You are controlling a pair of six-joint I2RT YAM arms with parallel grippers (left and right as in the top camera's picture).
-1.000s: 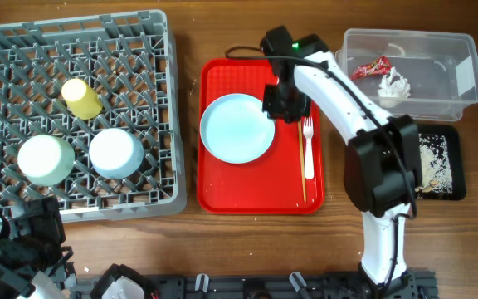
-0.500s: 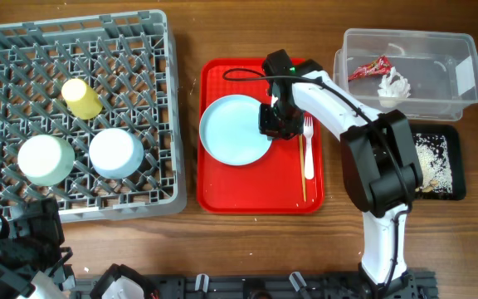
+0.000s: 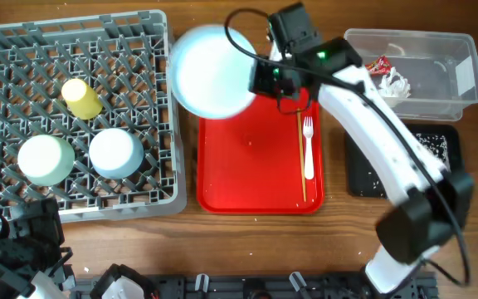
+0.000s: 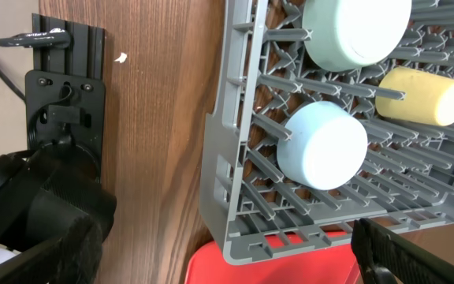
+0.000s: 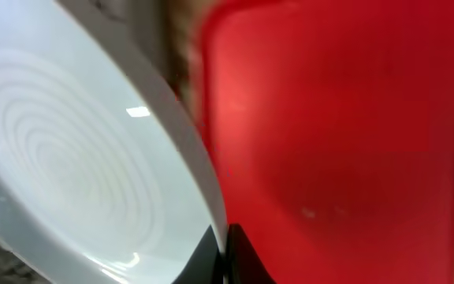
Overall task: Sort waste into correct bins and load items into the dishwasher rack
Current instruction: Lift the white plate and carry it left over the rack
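Note:
My right gripper [image 3: 265, 79] is shut on the rim of the large white plate [image 3: 212, 71], holding it tilted in the air over the red tray's far left corner, beside the rack's right edge. In the right wrist view the fingers pinch the plate's [image 5: 77, 181] edge at the gripper [image 5: 225, 256]. The grey dishwasher rack [image 3: 98, 212] holds the yellow cup [image 3: 81, 98], the pale green bowl [image 3: 46, 159] and the small pale blue bowl [image 3: 115, 153]. A white fork [image 3: 308, 149] lies on the tray. My left gripper [image 4: 227, 256] stands open near the rack's front corner [image 4: 235, 197], holding nothing.
The red tray [image 3: 256, 166] also carries a thin wooden stick [image 3: 301, 158]. At the right, the clear tub [image 3: 463, 83] holds a red wrapper [image 3: 380, 65] and a white napkin [image 3: 394, 83]. The black tray [image 3: 363, 178] has rice scraps [image 3: 434, 145] and is partly covered by my right arm.
My right gripper closed on the plate's rim, lifted it off the red tray and carried it up and left toward the rack. The left arm has not moved.

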